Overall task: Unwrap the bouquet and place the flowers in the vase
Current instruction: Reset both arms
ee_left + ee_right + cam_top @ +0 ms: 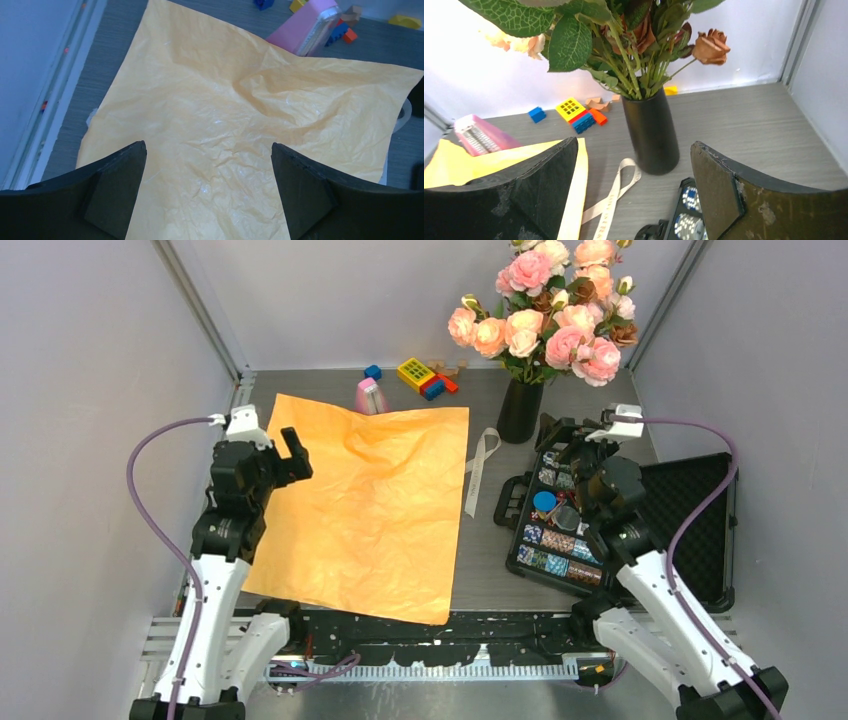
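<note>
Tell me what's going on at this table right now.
The flowers stand in the black vase at the back right. The orange paper lies spread open on the table, with the ribbon loose between it and the vase. Neither arm holds anything: the left gripper hovers open over the paper, and the right gripper is open just short of the vase, above an open case.

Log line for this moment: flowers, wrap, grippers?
flowers: in vase; orange paper: spread flat; ribbon: loose beside vase; left gripper: open, empty; right gripper: open, empty
</note>
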Robot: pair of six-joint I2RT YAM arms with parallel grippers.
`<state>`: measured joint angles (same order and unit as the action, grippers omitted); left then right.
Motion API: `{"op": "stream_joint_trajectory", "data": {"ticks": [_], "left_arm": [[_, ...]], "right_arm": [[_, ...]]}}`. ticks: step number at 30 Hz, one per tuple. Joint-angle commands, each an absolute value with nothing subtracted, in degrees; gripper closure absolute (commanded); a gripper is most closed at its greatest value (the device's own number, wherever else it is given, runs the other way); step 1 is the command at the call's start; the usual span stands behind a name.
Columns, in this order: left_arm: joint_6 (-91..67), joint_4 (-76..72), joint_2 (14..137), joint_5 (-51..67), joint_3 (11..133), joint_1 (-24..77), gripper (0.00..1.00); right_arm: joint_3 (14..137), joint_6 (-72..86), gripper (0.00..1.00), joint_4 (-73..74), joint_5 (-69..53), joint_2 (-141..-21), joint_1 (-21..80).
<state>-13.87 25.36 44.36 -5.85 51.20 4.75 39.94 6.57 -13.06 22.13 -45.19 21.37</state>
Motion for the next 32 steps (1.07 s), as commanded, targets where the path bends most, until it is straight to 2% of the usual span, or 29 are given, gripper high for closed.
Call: {"op": "stream_joint_trajectory", "data": {"ticks": [1,6,13,32], "left_arm": [[-16.52,30.68,42.77,-15.25,57.05,4.48,0.02],[-14.1,33.1,38.13,-15.15,56.51,4.48,0.02],[-13.65,33.14,30.58,-13.79,49.34,4.49,0.02],[-13.26,33.35,30.59,-13.18,49.57,4.48,0.02]], "right_arm": [[41.75,16.31,0.12,-3.39,21.43,-40.36,21.66],[39.84,14.74,0.12,2.57,28.35,-36.63,21.71],[33.78,13.79,0.12,0.75,32.65,-33.79,21.71],[33.34,12.21,0.11,-2.91,32.43,-35.12,21.71]]}}
